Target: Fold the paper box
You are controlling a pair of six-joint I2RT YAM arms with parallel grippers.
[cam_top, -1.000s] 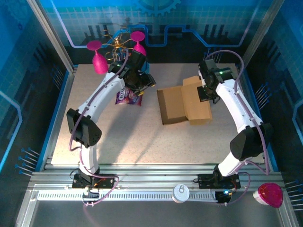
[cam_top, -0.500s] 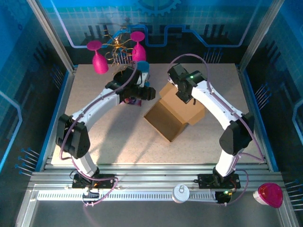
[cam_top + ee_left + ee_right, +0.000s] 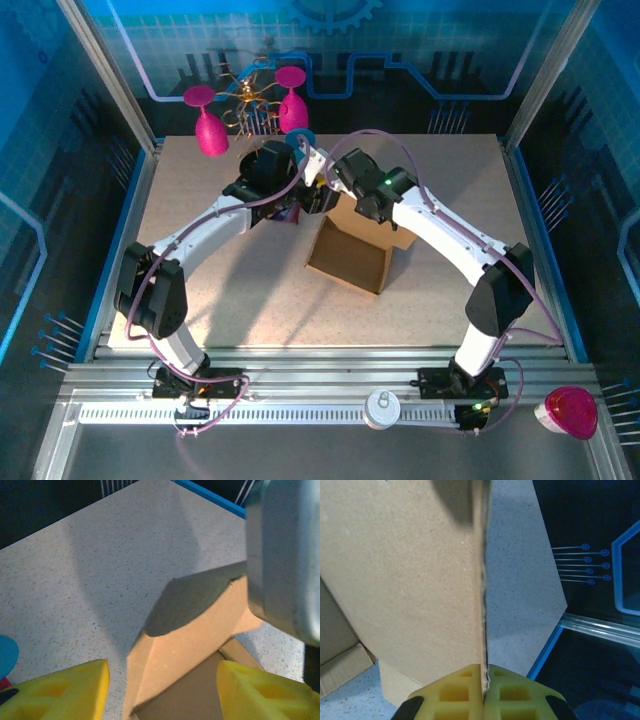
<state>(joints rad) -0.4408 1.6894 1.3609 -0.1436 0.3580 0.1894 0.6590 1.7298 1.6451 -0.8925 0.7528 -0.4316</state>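
Brown cardboard forms the paper box [image 3: 352,258], which stands near the middle of the table [image 3: 200,290]. Its open side is visible from above, with bare inner walls showing. The right gripper [image 3: 484,680] is clenched on the thin edge of an upright panel. The left gripper [image 3: 162,682] hangs released, its yellow fingers [image 3: 70,690] spread either side of a creased box corner without touching it.

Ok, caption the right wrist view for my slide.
Right fingers pinching a flap of the box edge-on, speckled table behind.
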